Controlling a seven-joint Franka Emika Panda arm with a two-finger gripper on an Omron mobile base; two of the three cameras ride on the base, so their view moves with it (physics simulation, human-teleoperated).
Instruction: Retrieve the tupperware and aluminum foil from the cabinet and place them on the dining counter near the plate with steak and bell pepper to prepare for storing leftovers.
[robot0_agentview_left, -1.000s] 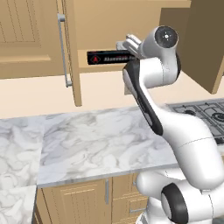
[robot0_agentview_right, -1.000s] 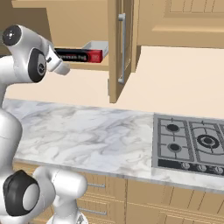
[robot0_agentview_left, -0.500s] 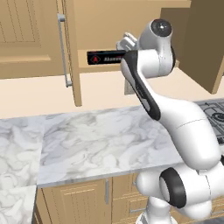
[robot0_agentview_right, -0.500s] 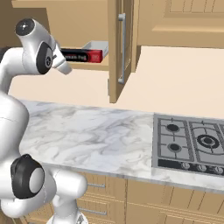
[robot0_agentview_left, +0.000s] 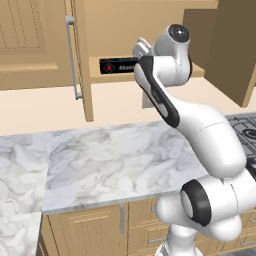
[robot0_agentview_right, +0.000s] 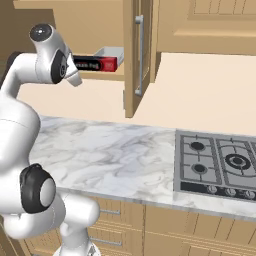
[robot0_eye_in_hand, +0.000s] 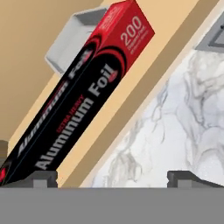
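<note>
Black-and-red aluminum foil box lies flat on the bottom board of the cabinet, right at the open front edge, so it's the easier first grab. Pale tupperware sits behind it, deeper in; whether they touch I can't tell. In the right base view the foil shows at upper left, tupperware just behind it on the same board.

My hand is up at cabinet height, in front of the opening, in the upper middle of the left base view. Fingers are spread as wide as they go and nothing is in them; both tips sit at the bottom of the hand view with clear space between. Not on the box yet.

Orientation: the foil's long axis runs along the cabinet's front edge, parallel to the marble tabletop below. In the hand view it reads as a diagonal from lower left to upper right, red end cap with "200" at top right, lettered face toward me. That slant is my wrist roll, I'd say, not the box.

My read: I need to close across the short width, so the finger line should end up square to that long axis. Door stands open at upper centre, out of my way.
</note>
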